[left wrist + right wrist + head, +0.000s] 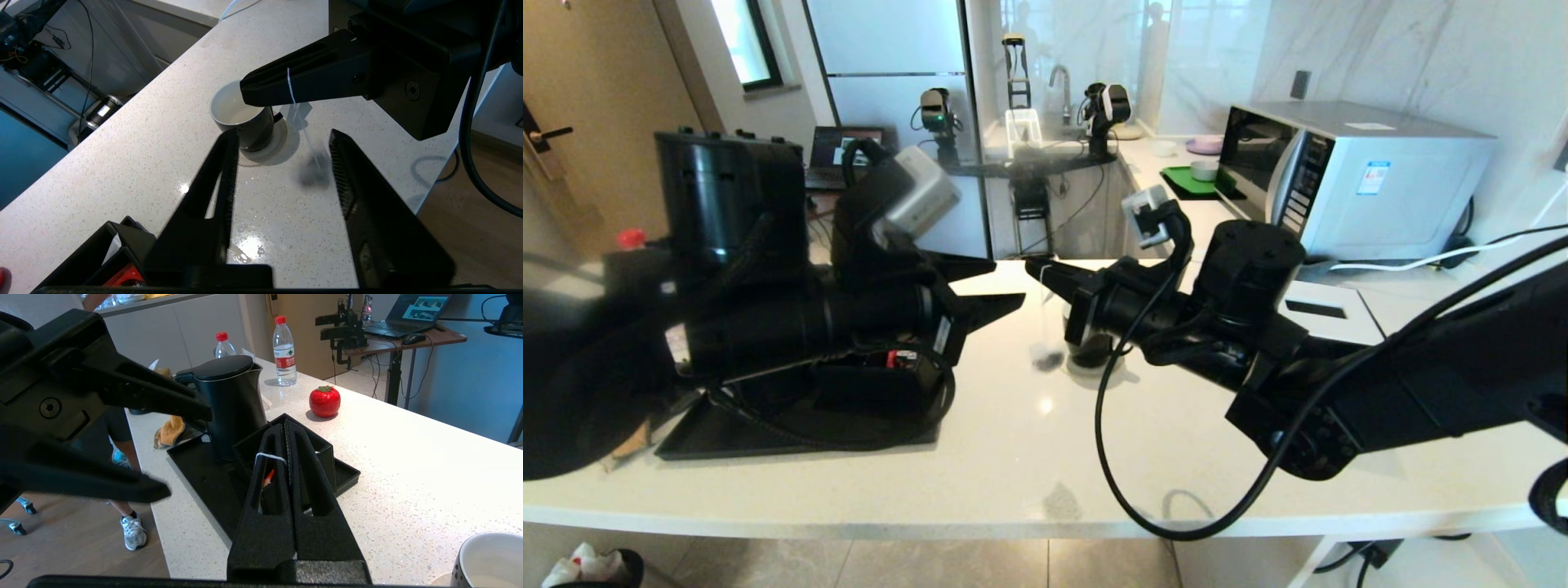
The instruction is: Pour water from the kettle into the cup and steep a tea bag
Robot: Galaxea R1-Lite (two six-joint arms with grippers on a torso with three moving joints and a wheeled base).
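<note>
My right gripper (1043, 276) is shut on the thin white string (290, 83) of the tea bag (312, 173). The greyish pouch hangs blurred just above the counter, beside the cup (245, 118) and outside it. The cup is a small black mug with a white inside, sitting on a pale coaster under the right gripper's fingers (294, 81). My left gripper (282, 134) is open and empty, higher than the pouch, to its left in the head view. The black kettle (229, 404) stands upright on the black tray (192, 473) behind the left gripper (188, 453).
A small black box with a red packet (267, 477) sits on the tray. Two red-capped bottles (284, 351) and a red strawberry-shaped jar (325, 401) stand beyond. An orange cloth (169, 430) lies by the tray. A microwave (1347, 180) is at the back right.
</note>
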